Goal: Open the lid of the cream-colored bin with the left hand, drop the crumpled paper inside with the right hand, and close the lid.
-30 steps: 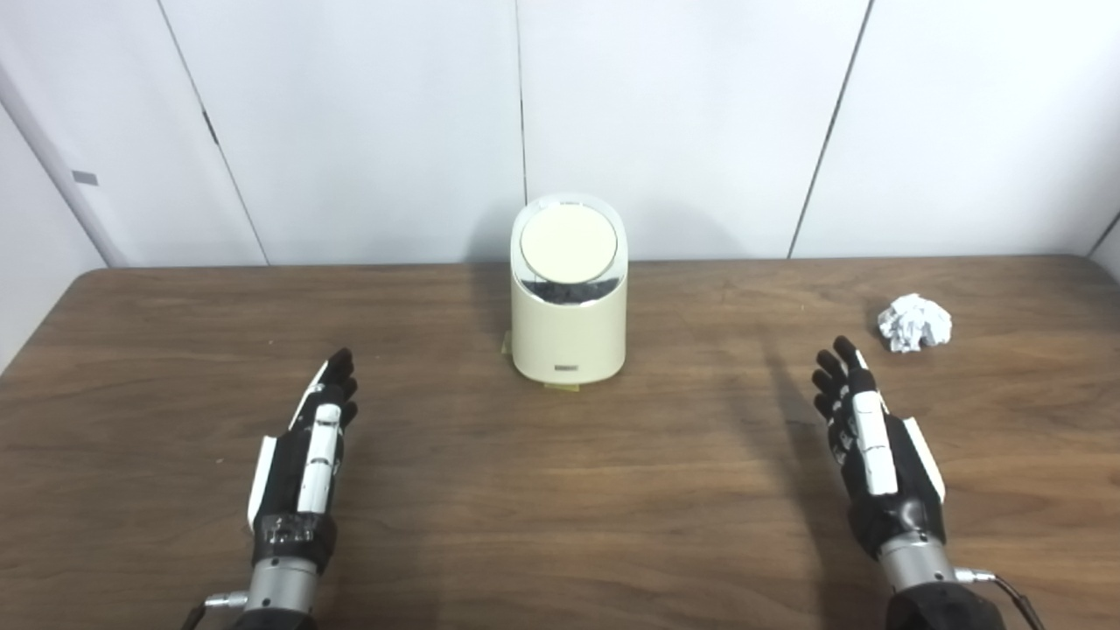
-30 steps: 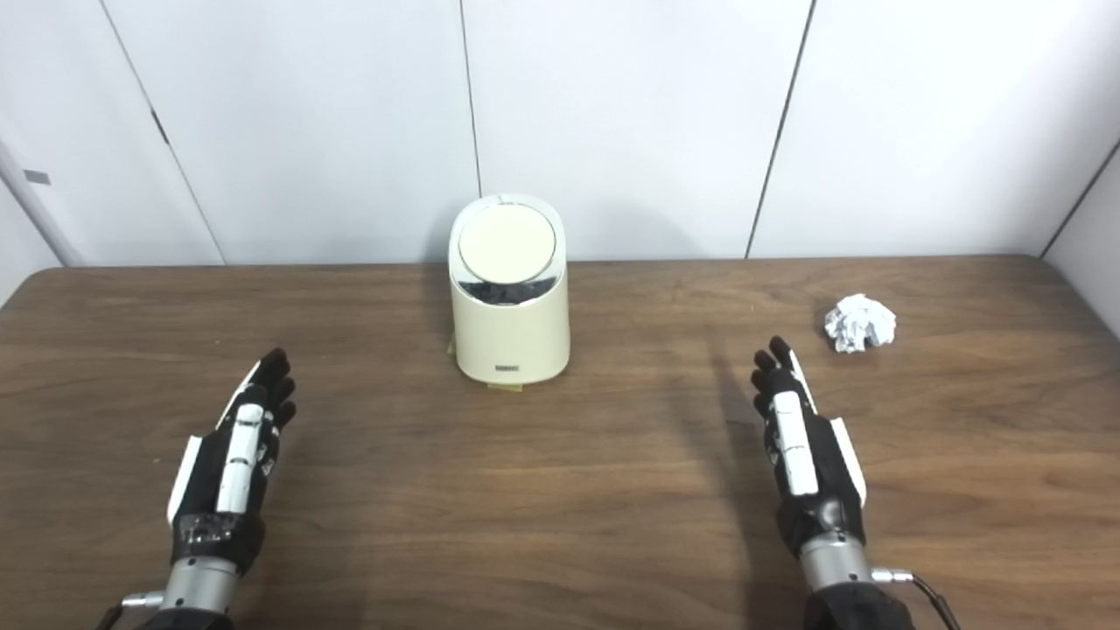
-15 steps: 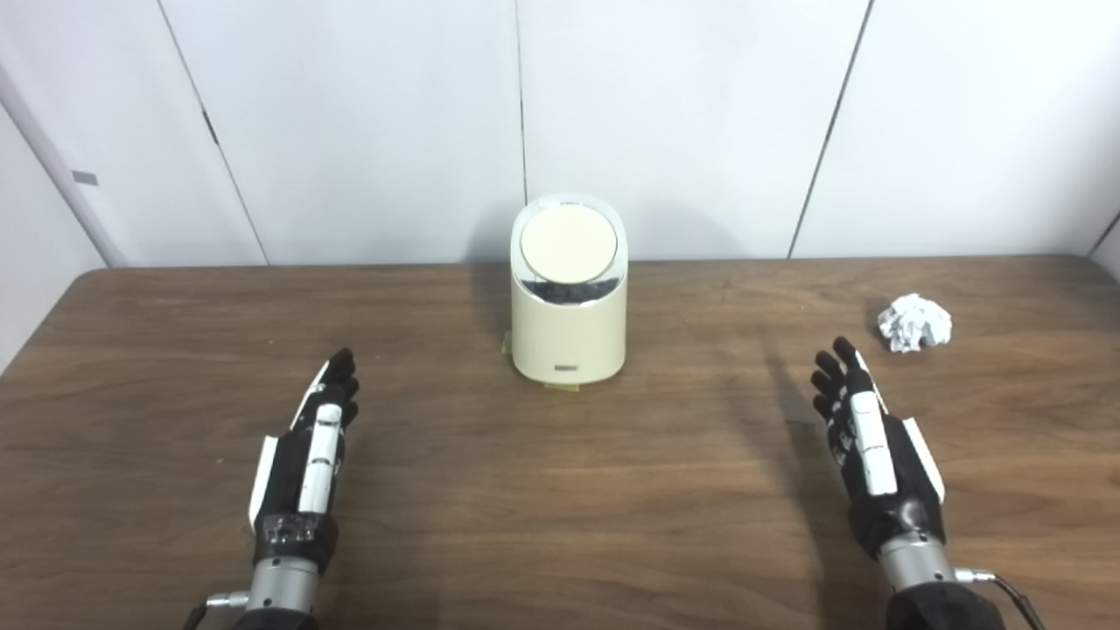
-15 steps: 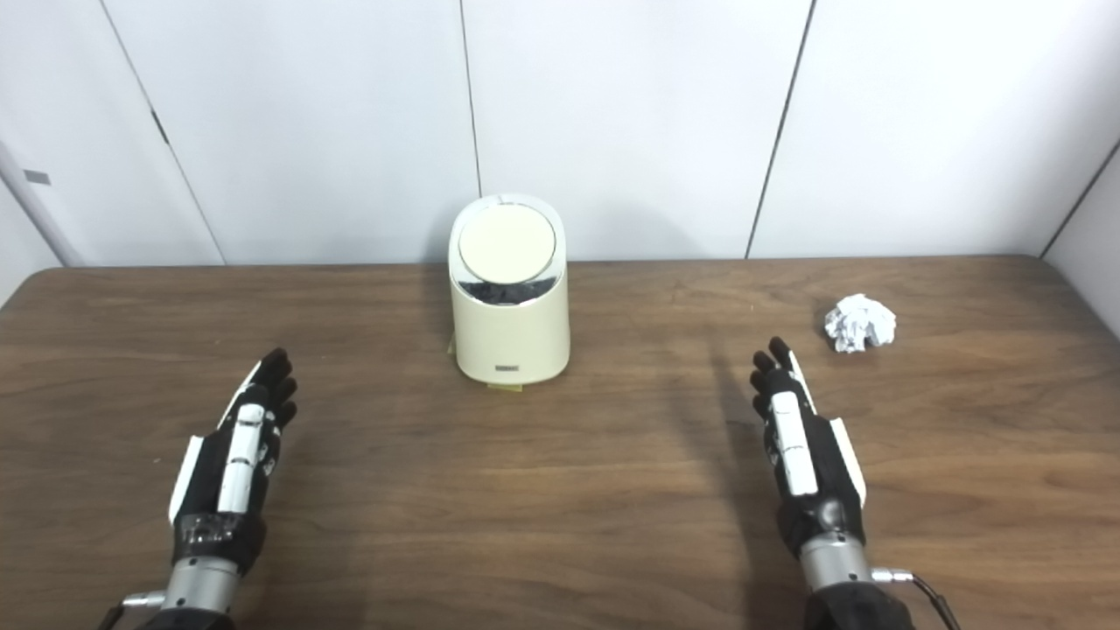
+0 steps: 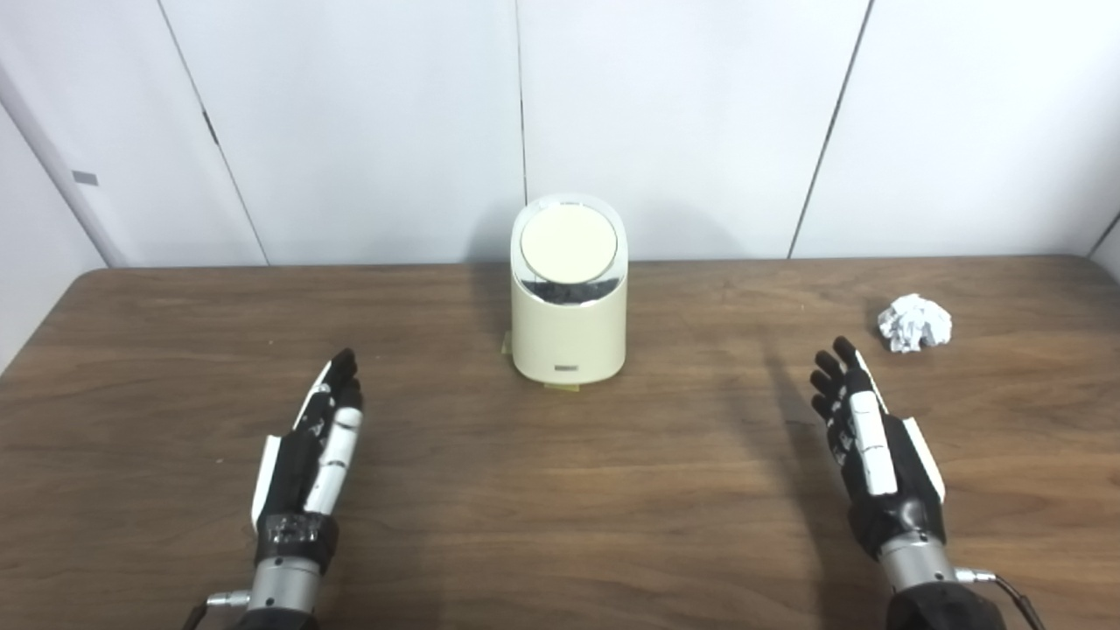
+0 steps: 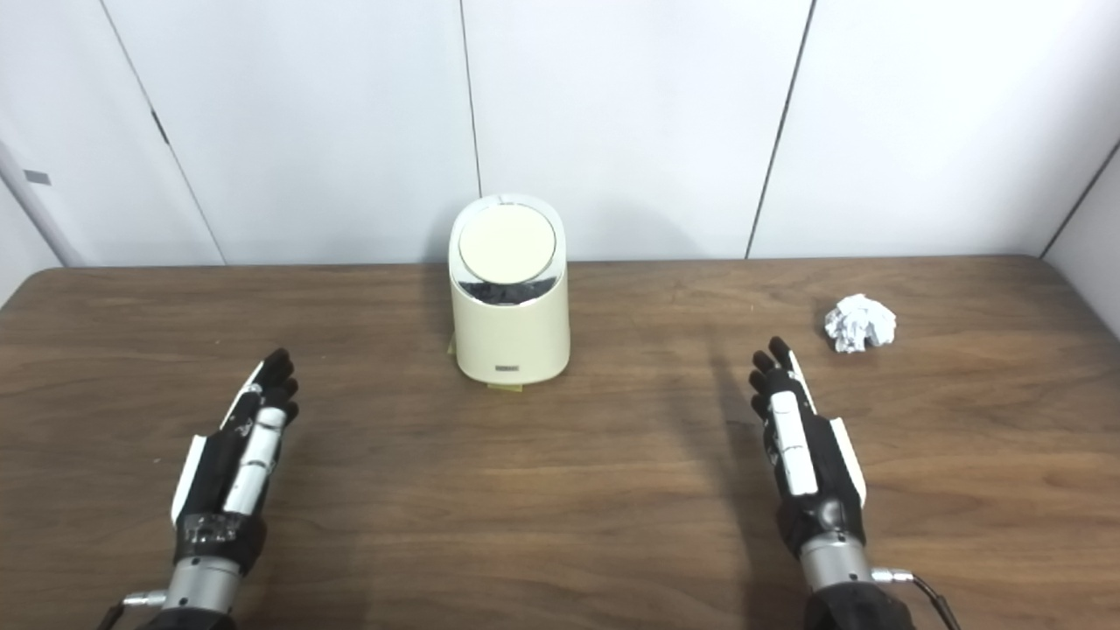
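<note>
One cream-colored bin [image 5: 569,302] stands upright on the wooden tabletop [image 5: 560,490], toward its far edge and close to the white panelled wall [image 5: 682,114]. The bin's round lid [image 5: 561,244] is down, tilted to face the cameras, and a dark shiny band shows just below the lid along the bin's front rim. A small dark label sits low on the front of the bin, and a bit of yellowish tape or paper pokes out from under its base; what it is cannot be told.

One ball of crumpled paper [image 5: 914,322] lies on the tabletop well to the right of the bin, nearly level with the bin's base, touching nothing else.

Two robot hands are in view, one on each side, both nearer the cameras than the bin and well apart from it. The left robot hand [image 5: 306,459] is to the left of the bin, its fingers stretched forward and lying close together, holding nothing. The right robot hand [image 5: 871,451] is to the right of the bin, between the bin and the paper in sideways terms but nearer the cameras than either; its fingers [image 5: 831,385] are likewise extended and slightly spread, and it holds nothing. Its fingertips point forward and slightly left, past the paper's left side, and stop short of it, with bare wood between them.
</note>
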